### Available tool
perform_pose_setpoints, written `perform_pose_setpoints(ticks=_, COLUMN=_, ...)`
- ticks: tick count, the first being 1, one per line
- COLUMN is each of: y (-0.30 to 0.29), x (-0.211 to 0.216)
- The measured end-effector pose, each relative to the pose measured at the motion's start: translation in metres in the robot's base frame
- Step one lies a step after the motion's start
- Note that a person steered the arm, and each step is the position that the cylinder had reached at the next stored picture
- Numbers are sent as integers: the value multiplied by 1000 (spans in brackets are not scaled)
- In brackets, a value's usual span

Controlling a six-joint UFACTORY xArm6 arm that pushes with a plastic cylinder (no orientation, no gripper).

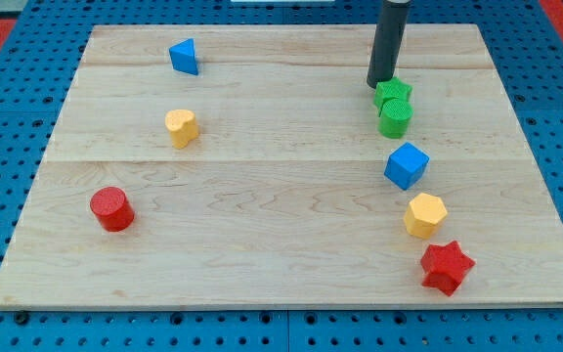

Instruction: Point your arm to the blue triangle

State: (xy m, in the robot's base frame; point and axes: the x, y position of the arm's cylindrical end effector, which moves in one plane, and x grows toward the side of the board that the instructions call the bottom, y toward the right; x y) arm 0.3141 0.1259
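The blue triangle [185, 57] lies near the view's top left of the wooden board [281, 225]. My tip [380, 83] is at the top right, far to the right of the blue triangle, just touching the top-left edge of a green star [394, 93]. A green cylinder [395, 118] sits right below the green star, against it.
A yellow heart-shaped block [181, 127] sits below the blue triangle. A red cylinder [111, 208] is at the lower left. A blue cube [406, 165], a yellow hexagon [424, 215] and a red star [446, 267] run down the right side.
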Motion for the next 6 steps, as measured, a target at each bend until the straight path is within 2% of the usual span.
perform_pose_setpoints(ticks=1, y=-9, x=-24)
perform_pose_setpoints(ticks=2, y=11, x=-36)
perform_pose_setpoints(ticks=3, y=19, x=-33)
perform_pose_setpoints(ticks=5, y=-158, x=-27)
perform_pose_setpoints(ticks=6, y=-246, x=-10)
